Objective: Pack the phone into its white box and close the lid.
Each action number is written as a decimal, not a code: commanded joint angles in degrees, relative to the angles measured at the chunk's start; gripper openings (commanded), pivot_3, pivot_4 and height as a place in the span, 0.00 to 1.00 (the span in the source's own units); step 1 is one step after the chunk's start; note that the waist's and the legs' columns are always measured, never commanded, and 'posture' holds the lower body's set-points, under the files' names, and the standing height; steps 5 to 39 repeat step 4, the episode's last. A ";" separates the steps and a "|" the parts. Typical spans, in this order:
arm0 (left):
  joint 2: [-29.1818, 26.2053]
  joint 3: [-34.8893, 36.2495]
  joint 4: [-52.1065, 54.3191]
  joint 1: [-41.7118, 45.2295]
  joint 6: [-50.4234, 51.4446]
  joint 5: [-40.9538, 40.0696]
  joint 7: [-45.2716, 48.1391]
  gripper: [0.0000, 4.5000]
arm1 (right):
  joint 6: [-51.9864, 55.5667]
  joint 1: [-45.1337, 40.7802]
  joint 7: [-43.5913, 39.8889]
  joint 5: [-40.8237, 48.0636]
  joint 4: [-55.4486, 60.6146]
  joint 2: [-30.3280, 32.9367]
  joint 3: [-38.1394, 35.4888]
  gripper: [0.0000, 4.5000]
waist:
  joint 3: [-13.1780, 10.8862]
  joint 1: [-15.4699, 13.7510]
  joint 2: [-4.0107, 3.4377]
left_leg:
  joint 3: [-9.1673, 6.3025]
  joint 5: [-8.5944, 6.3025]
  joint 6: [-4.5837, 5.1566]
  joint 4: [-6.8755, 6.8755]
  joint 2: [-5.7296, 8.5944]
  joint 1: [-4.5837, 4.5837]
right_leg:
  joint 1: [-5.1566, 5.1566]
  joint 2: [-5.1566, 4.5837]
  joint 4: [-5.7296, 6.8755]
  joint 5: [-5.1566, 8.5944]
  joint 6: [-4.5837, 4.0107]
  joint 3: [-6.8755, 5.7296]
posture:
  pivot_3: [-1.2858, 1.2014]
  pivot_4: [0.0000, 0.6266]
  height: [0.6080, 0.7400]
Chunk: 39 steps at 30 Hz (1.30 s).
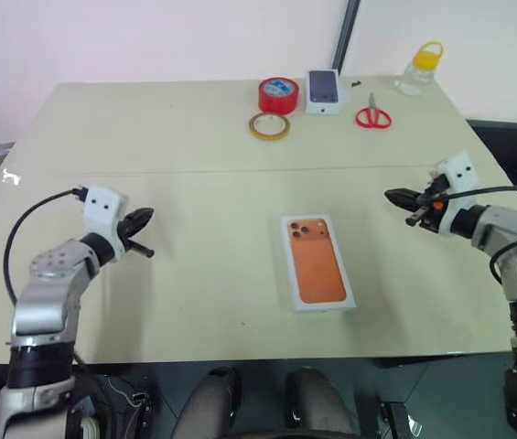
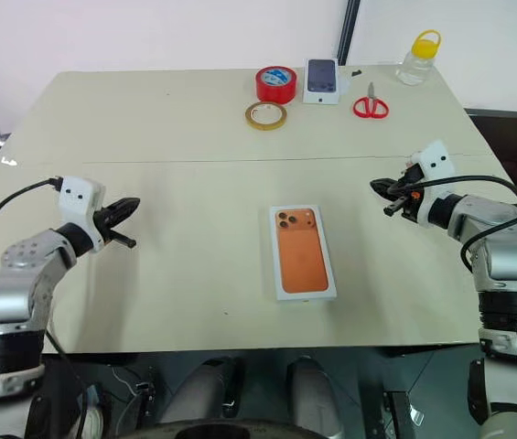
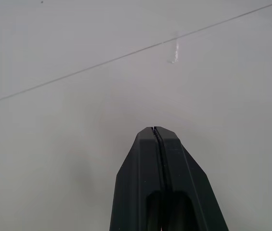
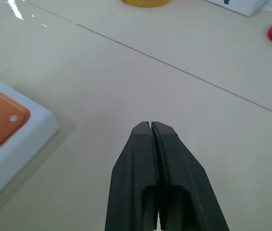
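The lid (image 1: pixel 317 262), white with an orange phone printed on its top, lies face up in the middle of the table; its corner also shows in the right wrist view (image 4: pixel 1 139). The phone and the white box are hidden, and I cannot tell whether they lie under the lid. My left gripper (image 1: pixel 148 217) hovers over the table well to the lid's left, fingers (image 3: pixel 148 159) pressed together on nothing. My right gripper (image 1: pixel 392 195) hangs well to the lid's right, pointing inward, also shut and empty (image 4: pixel 151 124).
Along the table's far edge stand a red tape roll (image 1: pixel 277 94), a yellowish tape ring (image 1: pixel 268 126), a smaller white box picturing a dark phone (image 1: pixel 324 91), red scissors (image 1: pixel 373 116) and a clear bottle with a yellow cap (image 1: pixel 419 69).
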<state>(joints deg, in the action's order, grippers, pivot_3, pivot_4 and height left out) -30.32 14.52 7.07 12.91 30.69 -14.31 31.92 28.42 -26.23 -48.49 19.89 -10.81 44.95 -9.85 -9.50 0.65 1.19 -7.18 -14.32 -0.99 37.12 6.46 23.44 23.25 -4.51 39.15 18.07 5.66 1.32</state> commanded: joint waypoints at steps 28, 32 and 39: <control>1.47 1.42 3.31 -0.27 0.42 -1.72 -3.70 0.00 | -2.81 -1.71 -2.43 0.69 0.87 -0.21 -0.43 0.02 | 0.00 0.25 -0.01 | 0.01 0.00 0.00 0.00 -0.01 -0.01 | 0.00 0.01 0.00 0.00 0.00 0.01 | 0.52 0.24 1.00; 1.47 1.42 3.31 -0.27 0.42 -1.72 -3.70 0.00 | -2.81 -1.71 -2.43 0.69 0.87 -0.21 -0.43 0.02 | 0.00 0.25 -0.01 | 0.01 0.00 0.00 0.00 -0.01 -0.01 | 0.00 0.01 0.00 0.00 0.00 0.01 | 0.52 0.24 1.00; 1.47 1.42 3.31 -0.27 0.42 -1.72 -3.70 0.00 | -2.81 -1.71 -2.43 0.69 0.87 -0.21 -0.43 0.02 | 0.00 0.25 -0.01 | 0.01 0.00 0.00 0.00 -0.01 -0.01 | 0.00 0.01 0.00 0.00 0.00 0.01 | 0.52 0.24 1.00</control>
